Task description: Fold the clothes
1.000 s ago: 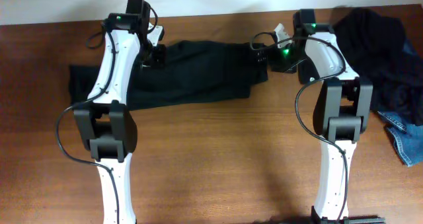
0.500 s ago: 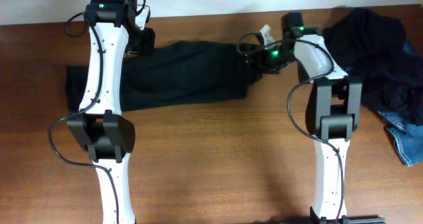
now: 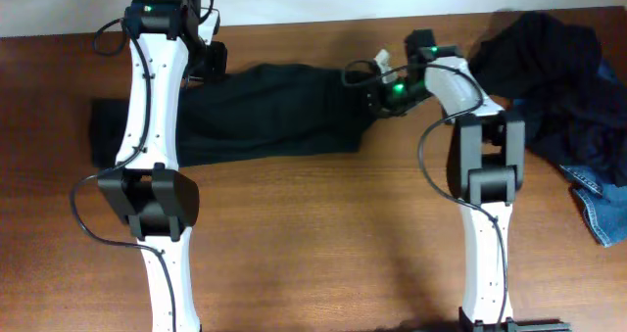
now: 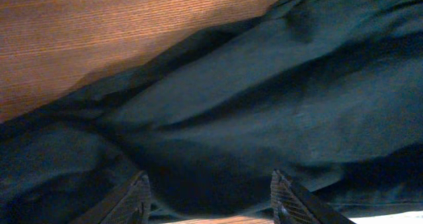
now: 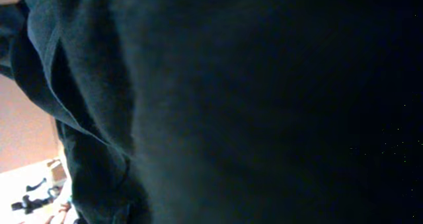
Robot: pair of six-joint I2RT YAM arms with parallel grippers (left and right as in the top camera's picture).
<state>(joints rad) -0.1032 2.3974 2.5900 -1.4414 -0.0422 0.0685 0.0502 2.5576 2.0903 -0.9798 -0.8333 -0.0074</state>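
Note:
A long black garment (image 3: 274, 112) lies spread across the far half of the table, wrinkled, and fills the left wrist view (image 4: 264, 98). My left gripper (image 3: 208, 63) is at its far edge, near the left. Its fingers (image 4: 135, 199) stand apart, high over the cloth; the left gripper (image 4: 213, 197) is open. My right gripper (image 3: 372, 89) is on the garment's right end. Dark fabric (image 5: 264, 85) fills the right wrist view and hides the fingers; it is shut with the cloth bunched against it.
A heap of dark clothes (image 3: 549, 68) lies at the back right corner, with a piece of blue denim (image 3: 600, 203) beside it near the right edge. The brown wooden table (image 3: 313, 234) ends at a white wall behind the arms.
My right gripper slid left onto the garment's right end and shut. My left arm moved left and toward the back. The garment's left end shifted left.

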